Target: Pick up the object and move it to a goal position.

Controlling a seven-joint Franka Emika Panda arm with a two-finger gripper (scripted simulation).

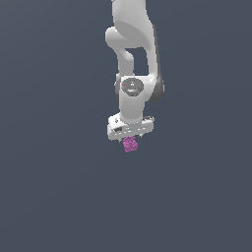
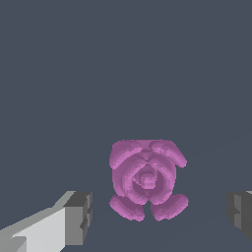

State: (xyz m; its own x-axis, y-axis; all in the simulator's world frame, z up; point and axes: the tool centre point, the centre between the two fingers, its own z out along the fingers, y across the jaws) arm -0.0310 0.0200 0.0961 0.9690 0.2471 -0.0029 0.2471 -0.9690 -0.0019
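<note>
- Beneath the arm's wrist, in the exterior view, the object [image 1: 130, 144] sat just under the end effector [image 1: 130, 138]; I could not tell from that view whether it rested on the desk [image 1: 54, 197] or was already off it.
- In the wrist view the object [image 2: 146, 179] lay between the two fingers [image 2: 78, 217], a clear gap showing on each side, nearer to one pad than to the other. Nothing was touching it.
- End effector state: I logged it as spread wide, pinching nothing.
- Step in hand, my reading: the approach was nearly finished and the grasp not yet made. The goal position was not marked in either view.
- Next move, as I judged it: lower a little further if the pads were still above the object's middle, centre it, then close gently.
- Risk noted: the lumpy, petalled surface offers uneven contact, so the chunk could rotate or squirt out under an off-centre squeeze.
- Surroundings: only the plain dark grey desk. I saw nothing standing in the way of the lift.
</note>
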